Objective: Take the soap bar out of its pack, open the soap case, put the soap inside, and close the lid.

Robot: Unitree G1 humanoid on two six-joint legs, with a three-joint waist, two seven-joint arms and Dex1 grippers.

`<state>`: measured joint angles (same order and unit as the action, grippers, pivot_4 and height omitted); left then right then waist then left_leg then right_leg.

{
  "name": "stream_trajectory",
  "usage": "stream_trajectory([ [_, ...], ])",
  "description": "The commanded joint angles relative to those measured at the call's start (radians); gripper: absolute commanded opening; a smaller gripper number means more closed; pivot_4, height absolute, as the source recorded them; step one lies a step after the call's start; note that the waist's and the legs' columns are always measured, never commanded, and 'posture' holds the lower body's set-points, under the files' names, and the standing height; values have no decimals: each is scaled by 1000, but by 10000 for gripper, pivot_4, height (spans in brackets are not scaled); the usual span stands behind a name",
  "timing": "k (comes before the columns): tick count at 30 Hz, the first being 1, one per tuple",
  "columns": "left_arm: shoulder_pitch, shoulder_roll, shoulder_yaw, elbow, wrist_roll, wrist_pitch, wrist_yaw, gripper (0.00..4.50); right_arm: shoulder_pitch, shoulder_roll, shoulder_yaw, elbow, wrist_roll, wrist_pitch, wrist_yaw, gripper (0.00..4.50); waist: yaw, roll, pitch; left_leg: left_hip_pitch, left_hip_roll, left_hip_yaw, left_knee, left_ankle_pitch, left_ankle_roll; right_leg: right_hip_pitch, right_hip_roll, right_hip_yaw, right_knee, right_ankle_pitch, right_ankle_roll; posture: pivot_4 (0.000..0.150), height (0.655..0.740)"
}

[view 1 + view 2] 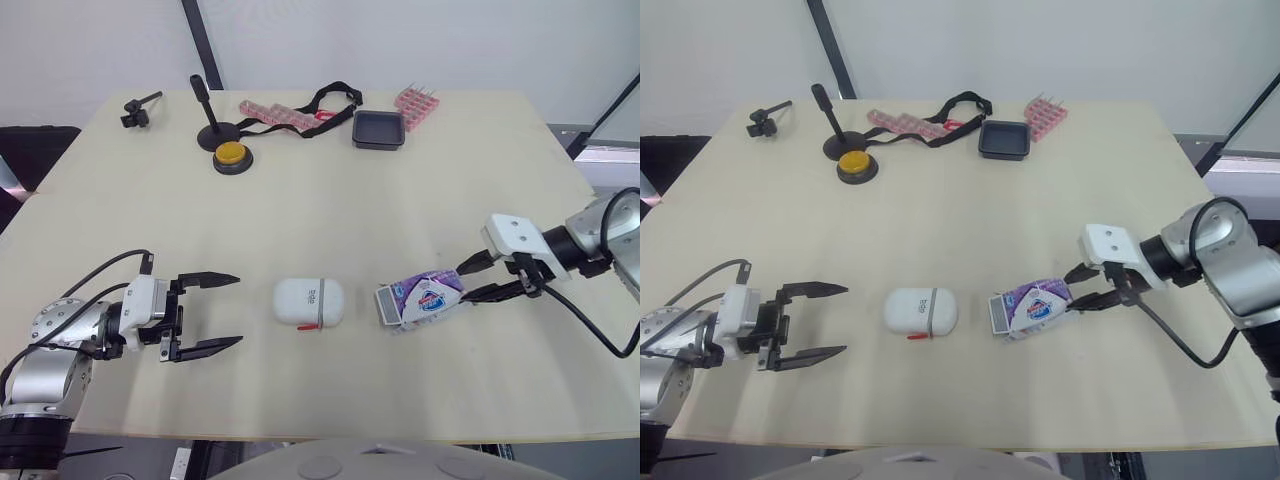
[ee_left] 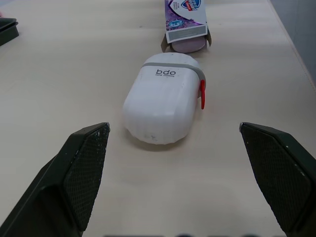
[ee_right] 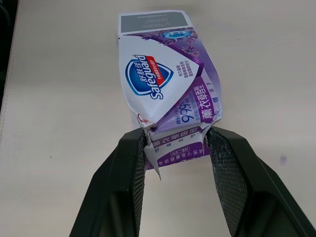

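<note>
— Nearest, at the lower left of the head view, what is the left gripper [image 1: 238,310] doing?

— It hovers over the table [image 1: 400,200] with its two black fingers spread wide and nothing between them. It points at the soap case [image 1: 309,302] just to its right.

— And the case itself?

— White and rounded, lying flat at lower centre. The lid is shut, and a red latch [image 2: 202,94] shows on its edge.

— Where is the soap?

— Just right of the case lies the purple soap pack [image 1: 422,297], crumpled, with the end facing the case torn open. The right gripper [image 1: 465,285] pinches the opposite end, fingers drawn narrow around the wrapper. The left wrist view shows a lilac edge in the open mouth. That is probably the soap bar [image 2: 186,45], though I cannot be sure.

— So how far along is the task?

— Early, I judge. The pack is opened, but the bar is not yet out. Opening the case, putting the soap in and closing the lid are all left to do.

— Anything farther back?

— A yellow button [image 1: 231,155] and a black tray [image 1: 378,130] sit toward the top of the frame, well apart from the work.
</note>
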<state>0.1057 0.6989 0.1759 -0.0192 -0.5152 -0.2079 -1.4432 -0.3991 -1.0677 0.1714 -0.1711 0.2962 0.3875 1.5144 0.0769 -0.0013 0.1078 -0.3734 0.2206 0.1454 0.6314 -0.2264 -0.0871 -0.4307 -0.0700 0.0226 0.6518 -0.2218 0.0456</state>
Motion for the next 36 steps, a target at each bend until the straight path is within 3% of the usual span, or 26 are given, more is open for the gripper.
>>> stream_trajectory([
  [1, -12, 4, 2, -3, -1, -16, 3, 45000, -24, -26, -37, -29, 19, 2, 16, 19902, 0, 0, 0, 0, 0, 0, 0, 0, 0, 0, 0, 0, 0, 0, 0, 1500, 7291],
  [19, -30, 2, -8, 6, 3, -16, 7, 45000, -1, -102, -104, 58, 19, -75, 27, 19902, -1, 0, 0, 0, 0, 0, 1, 0, 0, 0, 0, 0, 0, 0, 0, 1500, 7291],
  [28, -51, 5, -19, 21, 4, -22, -3, 45000, 184, -148, -437, 284, 97, -95, -8, 19902, 4, -1, -1, -1, 0, 0, 2, 0, 0, 0, -1, 0, 0, 0, 0, 1500, 7291],
  [34, -62, 4, -23, 23, 2, -20, 2, 45000, 223, -30, -595, 350, 124, -33, -232, 19902, -1, -1, -2, -1, 0, 0, 2, 0, 0, 0, 0, 0, 1, 0, 0, 1500, 7291],
  [36, -68, -1, -25, 18, 0, -11, 14, 45000, 244, 74, -654, 322, 137, 22, -395, 19902, 1, -3, -3, 0, 1, 0, 2, 0, 0, 0, 0, 0, 2, 0, 0, 1500, 7291],
])
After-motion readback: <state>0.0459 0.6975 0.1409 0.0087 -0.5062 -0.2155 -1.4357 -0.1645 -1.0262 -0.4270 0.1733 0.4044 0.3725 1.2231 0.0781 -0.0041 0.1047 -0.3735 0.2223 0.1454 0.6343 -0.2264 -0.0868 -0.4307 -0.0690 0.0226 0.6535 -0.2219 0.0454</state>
